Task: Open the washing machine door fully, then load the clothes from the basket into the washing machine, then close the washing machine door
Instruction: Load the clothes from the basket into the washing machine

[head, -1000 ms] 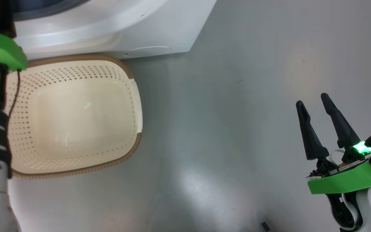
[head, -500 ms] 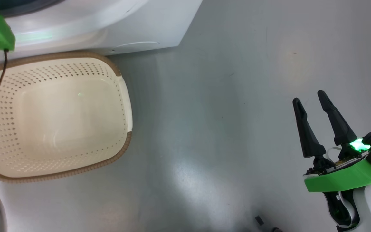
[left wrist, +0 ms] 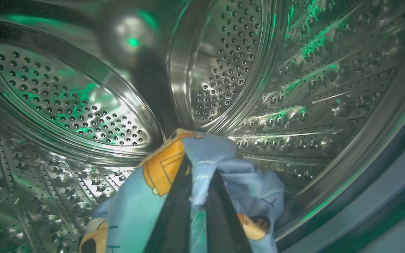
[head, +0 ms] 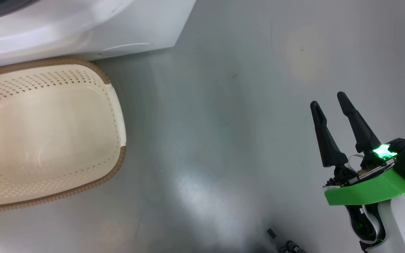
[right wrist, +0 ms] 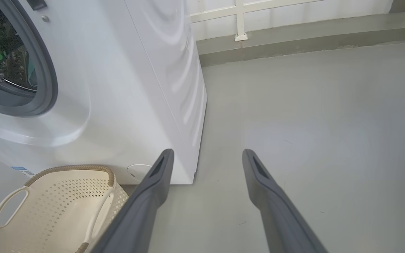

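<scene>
The washing machine [right wrist: 118,88] stands open, so opening looks done. The basket [head: 114,105] holds nothing. The clothes [left wrist: 132,211] lie in the steel drum [left wrist: 65,105], with the left gripper [left wrist: 199,175] jaws pinched on a fold. The right gripper [head: 328,99] jaws gape, empty. Remaining: release, withdraw, close the washing machine door.

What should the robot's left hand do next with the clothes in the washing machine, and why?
Probably nudge the clothes a little deeper into the drum. The left hand is shut on a fold of them, they lie close to the drum's front lip, and the basket looks empty.
</scene>
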### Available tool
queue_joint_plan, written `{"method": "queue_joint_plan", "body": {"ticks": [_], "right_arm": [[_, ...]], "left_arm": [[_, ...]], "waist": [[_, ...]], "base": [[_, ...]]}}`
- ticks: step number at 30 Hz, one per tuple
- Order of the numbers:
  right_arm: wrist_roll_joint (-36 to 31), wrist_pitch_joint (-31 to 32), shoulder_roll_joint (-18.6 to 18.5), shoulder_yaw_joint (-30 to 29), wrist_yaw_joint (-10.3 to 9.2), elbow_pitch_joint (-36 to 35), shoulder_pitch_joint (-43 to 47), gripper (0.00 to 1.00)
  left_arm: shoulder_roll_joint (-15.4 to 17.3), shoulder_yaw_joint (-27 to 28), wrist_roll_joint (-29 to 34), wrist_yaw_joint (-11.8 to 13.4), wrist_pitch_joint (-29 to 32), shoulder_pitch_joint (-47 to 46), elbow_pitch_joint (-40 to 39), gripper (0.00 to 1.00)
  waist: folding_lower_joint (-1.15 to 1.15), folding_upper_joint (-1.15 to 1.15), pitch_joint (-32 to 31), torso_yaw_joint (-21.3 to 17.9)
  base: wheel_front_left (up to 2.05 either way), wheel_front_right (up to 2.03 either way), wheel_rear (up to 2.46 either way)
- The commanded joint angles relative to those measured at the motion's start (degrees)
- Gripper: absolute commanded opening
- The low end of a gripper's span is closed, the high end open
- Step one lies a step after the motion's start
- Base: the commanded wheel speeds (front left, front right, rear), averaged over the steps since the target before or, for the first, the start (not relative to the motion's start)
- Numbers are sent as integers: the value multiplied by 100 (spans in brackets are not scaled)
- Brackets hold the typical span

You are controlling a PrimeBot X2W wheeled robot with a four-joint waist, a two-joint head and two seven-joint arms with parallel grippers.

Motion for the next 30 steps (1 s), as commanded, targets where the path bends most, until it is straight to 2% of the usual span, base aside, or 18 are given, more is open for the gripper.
{"method": "queue_joint_plan", "body": {"ticks": [1,5,13,19,21,22,24,25,26,30], "right_arm": [[34,-27,-46,93,10,-149,135,100],[30,-27,-1,60,10,-126,157,100],[27,-27,-19,136,10,-102,96,100],[30,-27,-51,139,10,-120,67,100],[31,-27,-47,142,10,-114,65,100],[32,-27,-46,147,10,-109,72,100],[36,-27,-45,156,10,-106,84,100],[38,-27,-43,157,10,-107,89,100],[39,-27,-39,157,10,-108,92,100],[40,-27,-27,147,10,-112,92,100]], "left_arm": [[299,85,-39,73,-29,19,-216,0],[347,149,-59,181,-29,164,-19,0],[414,204,-153,127,-29,128,208,0],[417,328,-181,196,-29,94,-677,0],[385,343,-197,171,-29,193,-723,0],[386,289,-147,159,-29,222,-616,5],[377,256,-107,187,-29,214,-472,42],[365,272,-118,215,-29,202,-382,85],[367,264,-102,236,-29,179,-342,100],[361,271,-101,272,-29,128,-261,100]], "waist": [[0,0,34,-38],[0,0,51,-16],[0,0,19,59],[0,0,47,66],[0,0,37,59],[0,0,26,56],[0,0,21,50],[0,0,21,49],[0,0,26,46],[0,0,30,41]], "base": [[0,0,0],[0,0,0],[0,0,0],[0,0,0],[0,0,0],[0,0,0],[0,0,0],[0,0,0],[0,0,0],[0,0,0]]}}
